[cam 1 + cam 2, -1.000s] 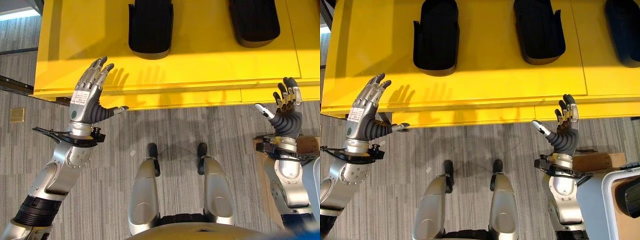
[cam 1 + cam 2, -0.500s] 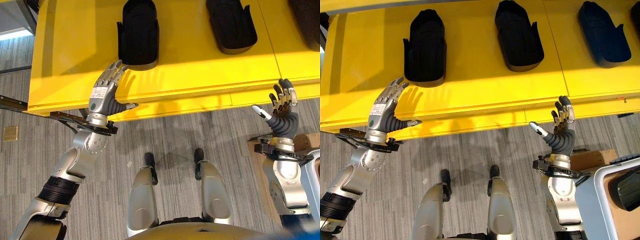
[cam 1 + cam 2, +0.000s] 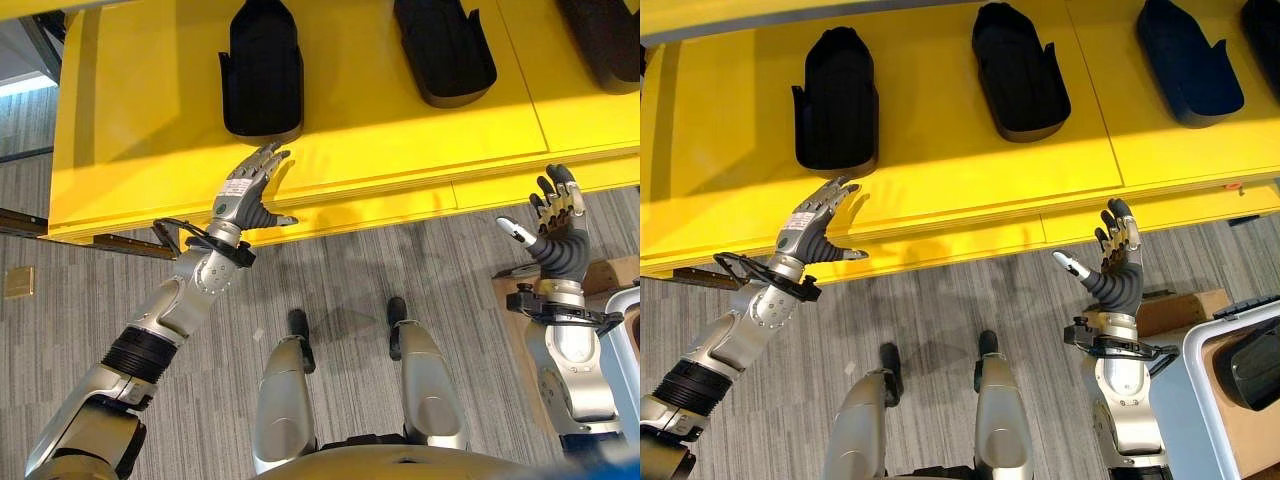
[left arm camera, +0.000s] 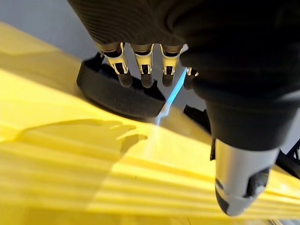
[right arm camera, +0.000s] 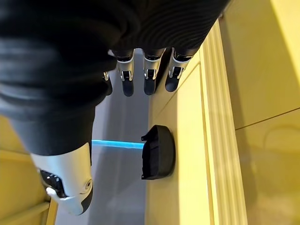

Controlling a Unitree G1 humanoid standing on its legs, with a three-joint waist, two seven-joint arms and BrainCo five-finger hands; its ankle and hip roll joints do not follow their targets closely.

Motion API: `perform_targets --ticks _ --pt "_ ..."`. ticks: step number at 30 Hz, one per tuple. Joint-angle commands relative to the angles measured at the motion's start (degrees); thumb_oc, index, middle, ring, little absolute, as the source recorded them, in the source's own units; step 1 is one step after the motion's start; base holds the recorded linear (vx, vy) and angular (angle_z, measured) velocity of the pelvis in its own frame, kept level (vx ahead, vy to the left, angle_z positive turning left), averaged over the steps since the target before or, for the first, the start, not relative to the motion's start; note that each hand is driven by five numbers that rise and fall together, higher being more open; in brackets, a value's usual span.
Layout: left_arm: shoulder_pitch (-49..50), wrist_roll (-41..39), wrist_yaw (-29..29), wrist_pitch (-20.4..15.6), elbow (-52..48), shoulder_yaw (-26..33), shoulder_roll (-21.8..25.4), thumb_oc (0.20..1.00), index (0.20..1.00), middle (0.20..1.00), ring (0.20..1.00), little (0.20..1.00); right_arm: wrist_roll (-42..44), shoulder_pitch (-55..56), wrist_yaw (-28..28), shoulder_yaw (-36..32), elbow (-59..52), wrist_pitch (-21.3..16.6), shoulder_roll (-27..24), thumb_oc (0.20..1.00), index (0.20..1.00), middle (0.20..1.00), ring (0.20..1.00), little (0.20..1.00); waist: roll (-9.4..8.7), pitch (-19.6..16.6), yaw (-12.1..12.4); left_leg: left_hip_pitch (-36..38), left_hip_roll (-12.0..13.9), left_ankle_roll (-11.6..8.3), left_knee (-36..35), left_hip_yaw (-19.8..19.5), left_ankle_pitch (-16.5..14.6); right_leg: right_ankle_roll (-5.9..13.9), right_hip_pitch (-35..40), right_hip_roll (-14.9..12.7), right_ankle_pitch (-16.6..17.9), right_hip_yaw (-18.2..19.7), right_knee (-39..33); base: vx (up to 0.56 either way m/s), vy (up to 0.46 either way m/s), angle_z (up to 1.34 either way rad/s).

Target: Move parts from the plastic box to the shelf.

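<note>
Three black moulded parts lie in a row on the yellow shelf point(image 3: 400, 140): a left part point(image 3: 837, 100), a middle part point(image 3: 1018, 70) and a right part point(image 3: 1188, 60). My left hand point(image 3: 245, 195) reaches over the shelf's front edge, open and empty, its straight fingers a little short of the left part point(image 4: 117, 91). My right hand point(image 3: 1115, 275) is raised in front of the shelf's edge, open and holding nothing. The plastic box point(image 3: 1195, 385) stands at the lower right with another black part point(image 3: 1252, 368) inside.
A brown cardboard box point(image 3: 1175, 312) sits on the grey carpet between my right arm and the plastic box. A fourth dark part point(image 3: 1265, 15) shows at the shelf's far right. The right wrist view shows one black part point(image 5: 158, 152) on the shelf.
The camera has shifted, bringing more of the shelf into view. My left hand has reached forward and to the right, over the shelf edge toward the left part. The right hand has barely moved.
</note>
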Motion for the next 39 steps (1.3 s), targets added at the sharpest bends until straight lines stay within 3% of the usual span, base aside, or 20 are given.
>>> perform_targets --ticks 1,18,39 --pt "-2.34 -1.39 0.19 -0.78 1.22 0.18 -0.05 1.0 1.0 1.0 1.0 1.0 0.81 1.79 0.3 -2.52 -5.66 -2.02 1.24 1.0 1.0 1.0 1.0 1.0 -0.52 -2.07 -0.57 -2.03 1.95 -1.6 0.14 -3.61 2.26 2.33 4.55 -2.63 -0.45 -2.57 -1.75 0.0 0.0 0.0" --pt "-5.43 -1.16 -0.54 0.41 7.59 -1.74 -2.34 1.0 1.0 1.0 1.0 1.0 -0.16 1.45 0.2 -3.05 -5.47 -1.63 1.15 1.0 1.0 1.0 1.0 1.0 -0.64 -2.19 -0.83 -2.23 1.81 -1.63 0.49 -3.68 2.0 2.31 4.29 -2.72 -0.44 -2.41 -1.27 0.0 0.0 0.0" --pt "-5.96 -1.17 -0.69 1.95 9.09 1.41 -0.88 1.0 1.0 1.0 1.0 1.0 -0.31 1.39 1.03 -3.45 -5.47 -0.2 1.2 1.0 1.0 1.0 1.0 1.0 -0.36 -2.52 -0.8 -2.49 1.82 -1.55 1.6 -3.41 1.33 2.22 3.9 -2.71 -0.54 -1.89 -0.52 0.0 0.0 0.0"
